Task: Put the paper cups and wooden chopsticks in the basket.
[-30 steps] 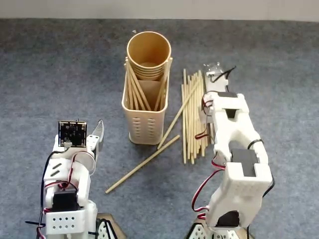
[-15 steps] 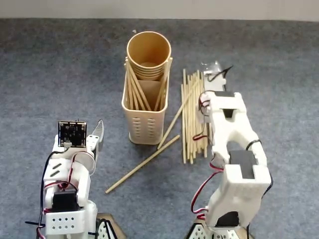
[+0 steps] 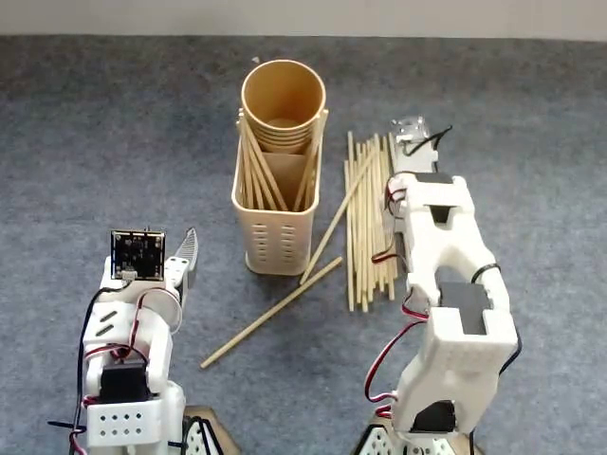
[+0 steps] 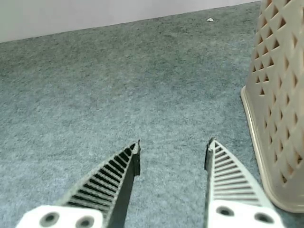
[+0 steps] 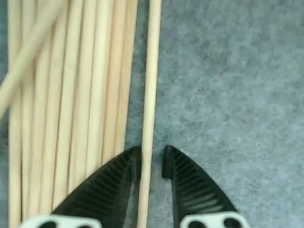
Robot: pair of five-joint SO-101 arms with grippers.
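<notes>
A grey cloth (image 3: 114, 123) covers the table, matt and coarse like thin carpet. The basket (image 3: 275, 237) is beige plastic, smooth with a dull sheen, its walls punched with holes. The paper cups (image 3: 283, 95) are brown, matt paper. The chopsticks (image 3: 370, 227) are pale bare wood, smooth and without gloss. The arms wear white matt plastic shells (image 3: 450, 284). The left gripper (image 4: 174, 142) has light grey ribbed plastic fingers (image 4: 114, 175), the right gripper black ones.

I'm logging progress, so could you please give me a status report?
Left pincer open, beside basket. Right pincer nearly closed, straddling one chopstick at bundle edge. Cups in basket. Two stray chopsticks near basket.
</notes>
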